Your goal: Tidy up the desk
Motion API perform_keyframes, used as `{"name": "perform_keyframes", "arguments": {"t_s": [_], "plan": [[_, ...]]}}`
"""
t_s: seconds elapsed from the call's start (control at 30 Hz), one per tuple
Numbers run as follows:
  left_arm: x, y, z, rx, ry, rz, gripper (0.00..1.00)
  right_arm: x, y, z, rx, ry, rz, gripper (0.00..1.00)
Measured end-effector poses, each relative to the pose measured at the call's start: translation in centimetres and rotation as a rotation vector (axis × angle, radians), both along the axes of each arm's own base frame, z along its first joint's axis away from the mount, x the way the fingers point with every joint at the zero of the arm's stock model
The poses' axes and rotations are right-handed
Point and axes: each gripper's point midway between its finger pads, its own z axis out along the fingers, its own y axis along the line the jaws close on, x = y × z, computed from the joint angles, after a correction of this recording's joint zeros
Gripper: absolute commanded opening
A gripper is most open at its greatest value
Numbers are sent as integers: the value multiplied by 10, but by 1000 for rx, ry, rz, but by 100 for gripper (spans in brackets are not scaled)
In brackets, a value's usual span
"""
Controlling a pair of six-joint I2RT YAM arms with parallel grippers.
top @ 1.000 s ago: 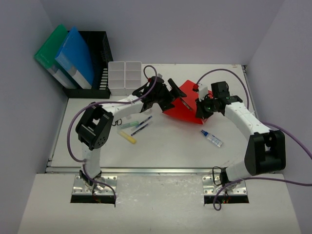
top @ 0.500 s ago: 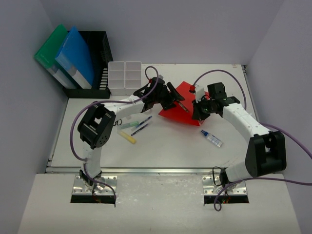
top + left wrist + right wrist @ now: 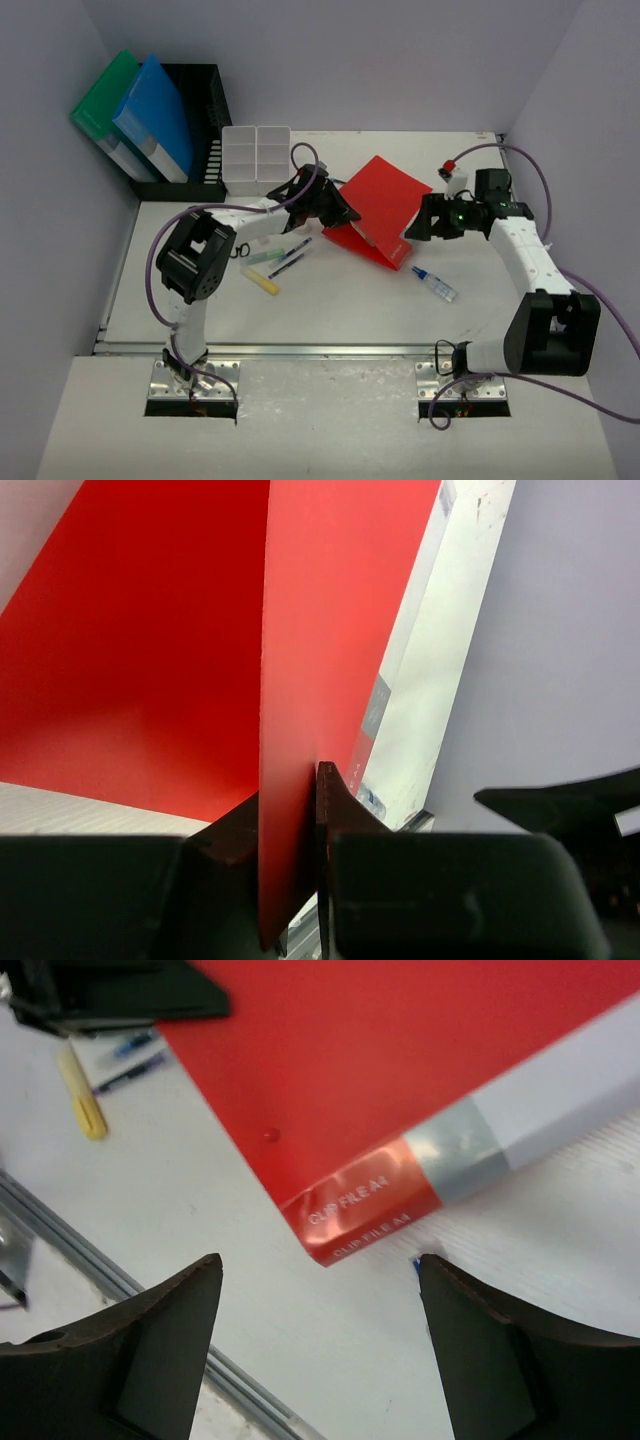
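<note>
A red clip file (image 3: 385, 205) lies tilted on the white desk (image 3: 330, 305), its labelled spine (image 3: 370, 1205) facing the right. My left gripper (image 3: 342, 212) is shut on the file's left edge. In the left wrist view the red cover (image 3: 330, 630) stands pinched between the two dark fingers (image 3: 340, 800). My right gripper (image 3: 424, 222) hangs just off the file's right side, open, with nothing between its fingers. In the right wrist view the open gripper (image 3: 320, 1275) frames bare desk below the spine.
A black mesh rack (image 3: 205, 120) with a green folder (image 3: 105, 100) and a blue folder (image 3: 155, 115) stands back left, a white compartment tray (image 3: 256, 152) beside it. Pens (image 3: 290, 258) and a yellow highlighter (image 3: 262, 281) lie left of the file, a small blue-capped bottle (image 3: 435, 284) to the front right.
My right gripper opened, let go of the red file and drew back to the right. My left gripper shut on the file's left edge, and the file dropped lower toward the desk.
</note>
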Motion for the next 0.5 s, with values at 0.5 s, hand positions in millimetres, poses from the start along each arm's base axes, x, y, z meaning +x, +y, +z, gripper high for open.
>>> {"name": "perform_keyframes", "arguments": {"t_s": [0.5], "plan": [[0,9,36,-87,-33,-38,0,-16,-20,-62,408,390,-304,87]]}}
